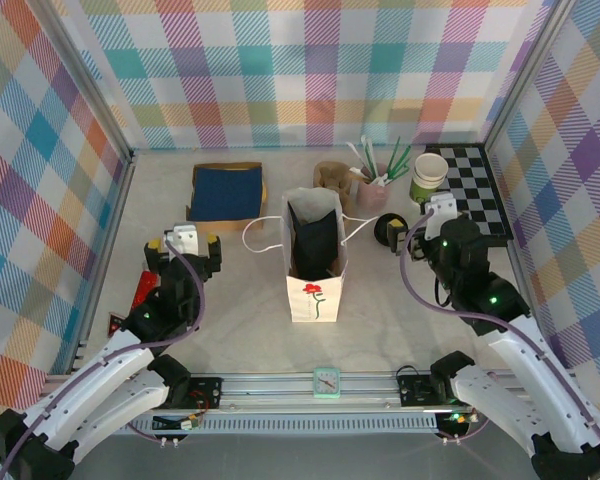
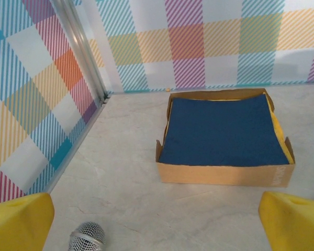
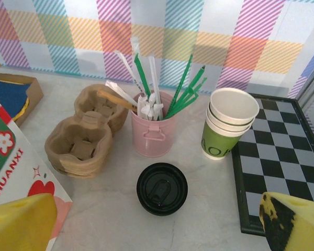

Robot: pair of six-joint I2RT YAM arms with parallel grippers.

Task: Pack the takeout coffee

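Yellow pads on the left end effector [image 1: 185,242] sit far apart, so it's wide open with nothing in it, over the counter [image 1: 250,320] on the left of the overhead view. On its wrist camera the pads [image 2: 21,222] poke in at both bottom corners. A metal mesh ball [image 2: 87,236] sits at the bottom edge, and a cardboard tray [image 2: 225,175] lined with blue cloth [image 2: 220,130] is at middle-right.

Moving right in the overhead shot, the white paper bag [image 1: 315,290] with a red flower print stands upright dead centre, mouth open. Right of it toward the top is a brown pulp drink carrier [image 1: 330,175], then the pink cup of straws [image 1: 372,192].

The takeout coffee [image 1: 390,230] stands on the counter just right of the bag, not touching it, below the pink cup. Next along is a stack of lidless green-and-cream cups [image 1: 429,177], right beside a black-and-white checkerboard [image 1: 475,195].

The right end effector [image 1: 440,212] is just right of the coffee, also spread open and empty. On its wrist camera the black lid [image 3: 161,188] sits lower middle, just above the gap between the pads.
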